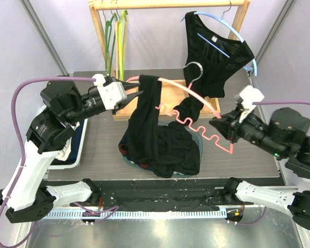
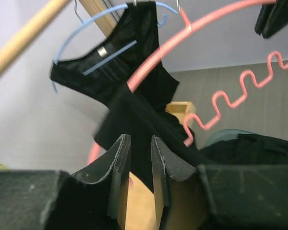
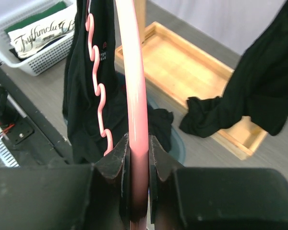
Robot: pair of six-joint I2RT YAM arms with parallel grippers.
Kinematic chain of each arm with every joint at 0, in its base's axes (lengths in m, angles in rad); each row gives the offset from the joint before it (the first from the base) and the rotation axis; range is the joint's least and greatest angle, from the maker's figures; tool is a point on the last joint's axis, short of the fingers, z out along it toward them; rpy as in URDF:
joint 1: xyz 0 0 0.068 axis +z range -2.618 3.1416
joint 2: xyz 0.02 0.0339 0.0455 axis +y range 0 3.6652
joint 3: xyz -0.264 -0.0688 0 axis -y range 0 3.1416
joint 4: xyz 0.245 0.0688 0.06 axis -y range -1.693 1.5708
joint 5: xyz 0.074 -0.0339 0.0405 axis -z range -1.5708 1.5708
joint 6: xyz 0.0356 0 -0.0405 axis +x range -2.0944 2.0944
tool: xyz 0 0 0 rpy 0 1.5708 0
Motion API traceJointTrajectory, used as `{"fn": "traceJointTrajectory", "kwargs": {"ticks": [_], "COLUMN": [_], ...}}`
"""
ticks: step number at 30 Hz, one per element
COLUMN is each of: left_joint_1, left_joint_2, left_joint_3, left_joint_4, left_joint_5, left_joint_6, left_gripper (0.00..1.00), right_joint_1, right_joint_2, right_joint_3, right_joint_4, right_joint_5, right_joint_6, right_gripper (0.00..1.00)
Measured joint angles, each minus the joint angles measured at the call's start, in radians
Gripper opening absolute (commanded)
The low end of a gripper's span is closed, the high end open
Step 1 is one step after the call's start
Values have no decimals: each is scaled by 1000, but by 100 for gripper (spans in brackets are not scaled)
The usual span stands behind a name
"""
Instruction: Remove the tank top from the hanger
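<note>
My right gripper (image 3: 138,140) clamps the pink hanger (image 3: 133,72) steady; my left gripper (image 2: 139,139), parted and empty, should pinch the tank top (image 2: 132,112) just ahead.

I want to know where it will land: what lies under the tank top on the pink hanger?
A heap of dark clothes in a basin, its teal edge showing. The tank top on the pink hanger hides the heap's left part.
</note>
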Motion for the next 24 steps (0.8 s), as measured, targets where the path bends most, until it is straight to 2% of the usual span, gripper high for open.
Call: {"fn": "traceJointTrajectory", "kwargs": {"ticks": [6, 11, 24], "left_joint_1": [-4, -5, -7], "left_joint_2": [-54, -47, -49], "left_joint_3": [-141, -203, -344], "left_joint_4": [6, 11, 76], "left_joint_5": [-27, -41, -56], "left_joint_6": [-179, -249, -251], "left_gripper": [20, 18, 12], "right_joint_1": [0, 0, 0], "right_joint_2": [3, 29, 44], "right_joint_3": [98, 111, 121], "right_joint_4": [-22, -31, -76], "right_joint_5": [35, 36, 44], "right_joint_6": [-24, -40, -56], "right_gripper": [1, 1, 1]}}
